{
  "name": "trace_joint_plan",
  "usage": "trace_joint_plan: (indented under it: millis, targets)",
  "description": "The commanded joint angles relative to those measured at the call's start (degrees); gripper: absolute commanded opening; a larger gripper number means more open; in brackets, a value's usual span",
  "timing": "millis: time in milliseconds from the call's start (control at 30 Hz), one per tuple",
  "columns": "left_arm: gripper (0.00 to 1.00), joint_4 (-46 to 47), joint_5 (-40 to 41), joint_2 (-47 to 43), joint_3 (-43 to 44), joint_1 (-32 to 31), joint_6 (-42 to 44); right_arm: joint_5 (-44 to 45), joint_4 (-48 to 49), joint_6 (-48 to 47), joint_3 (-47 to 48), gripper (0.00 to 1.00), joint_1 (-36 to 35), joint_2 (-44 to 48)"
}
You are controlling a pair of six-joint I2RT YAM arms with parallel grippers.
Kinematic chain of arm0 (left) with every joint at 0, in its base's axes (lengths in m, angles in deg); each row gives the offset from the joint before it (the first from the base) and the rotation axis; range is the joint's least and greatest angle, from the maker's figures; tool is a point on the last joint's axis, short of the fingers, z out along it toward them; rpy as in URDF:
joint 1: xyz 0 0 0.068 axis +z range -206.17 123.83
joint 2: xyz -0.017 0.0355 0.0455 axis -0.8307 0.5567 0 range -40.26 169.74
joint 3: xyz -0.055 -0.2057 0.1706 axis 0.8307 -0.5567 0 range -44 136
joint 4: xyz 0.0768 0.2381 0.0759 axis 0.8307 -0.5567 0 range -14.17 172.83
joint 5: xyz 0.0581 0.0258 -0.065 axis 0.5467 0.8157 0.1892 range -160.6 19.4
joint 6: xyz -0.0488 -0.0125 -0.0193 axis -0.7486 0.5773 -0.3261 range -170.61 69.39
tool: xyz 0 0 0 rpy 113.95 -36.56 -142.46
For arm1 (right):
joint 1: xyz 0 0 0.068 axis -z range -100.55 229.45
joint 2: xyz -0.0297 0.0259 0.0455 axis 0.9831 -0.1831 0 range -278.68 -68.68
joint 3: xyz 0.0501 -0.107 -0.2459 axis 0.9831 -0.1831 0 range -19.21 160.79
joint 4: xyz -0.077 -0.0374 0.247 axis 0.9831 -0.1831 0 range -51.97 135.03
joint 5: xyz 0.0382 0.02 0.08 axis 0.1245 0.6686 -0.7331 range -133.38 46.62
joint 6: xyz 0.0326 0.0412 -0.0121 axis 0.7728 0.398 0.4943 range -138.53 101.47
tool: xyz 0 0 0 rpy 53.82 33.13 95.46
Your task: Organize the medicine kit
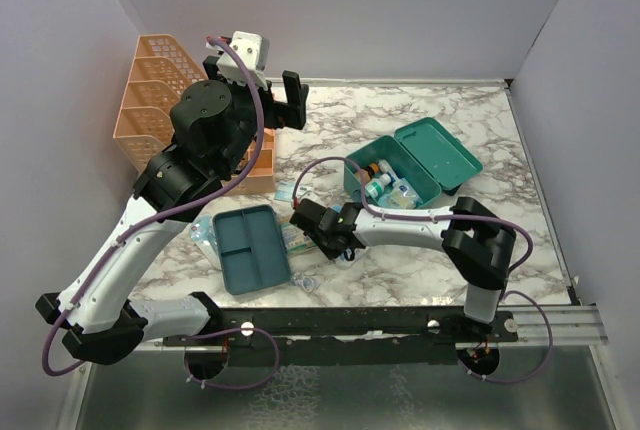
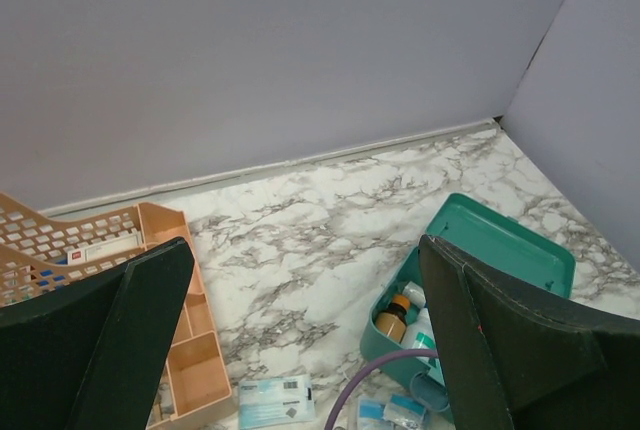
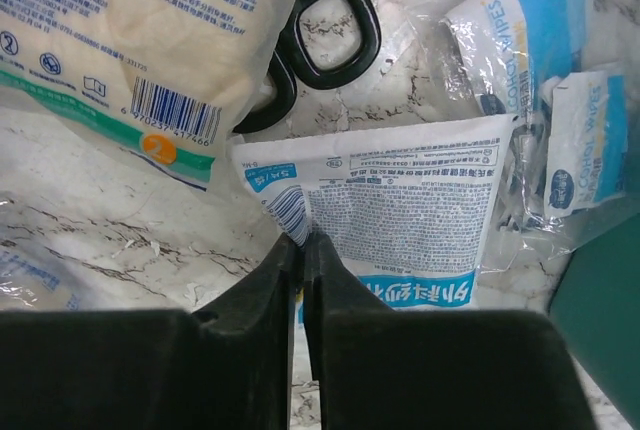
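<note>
Right of centre on the marble table (image 1: 420,262), toward the far side: the medicine kit (image 1: 437,153), open, with its lid laid back to the right and small bottles (image 1: 379,186) lying inside the body. Left of it, nearer the arms, a flat teal divided tray (image 1: 250,248); far left, against the wall, an orange mesh rack (image 1: 150,100). Between tray and kit, low over the table, the right gripper (image 3: 303,240), with jaws drawn together to a thin slit and nipping the left edge of a white packet (image 3: 400,200) printed in blue. Around that packet, lying flat: a large pale pack with a barcode (image 3: 130,40) to its left, black scissor loops (image 3: 335,25) just beyond, partly tucked under the pale pack, and alcohol-wipe sachets (image 3: 530,30) to the right. High above the far-left part of the table, close to the rack, the left gripper (image 2: 305,250), with jaws spread wide and nothing between them, well apart from the kit.
</note>
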Motion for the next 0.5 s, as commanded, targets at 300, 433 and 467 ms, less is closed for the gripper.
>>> trace_joint_plan:
  millis: [300, 433, 467]
  targets:
    - [0.99, -0.36, 2.38, -0.07, 2.88, 1.24, -1.51, -8.96, -3.25, 3.65, 6.88, 0.01, 0.05, 12.15]
    - [0.99, -0.37, 1.98, -0.28, 2.89, 1.72, -3.14, -16.02, -1.91, 2.09, 8.37, 0.01, 1.33, 17.77]
    - [0.99, -0.32, 2.26, -0.45, 2.79, 1.78, -3.42, -16.69, -1.70, 2.10, 8.67, 0.01, 1.86, 19.09]
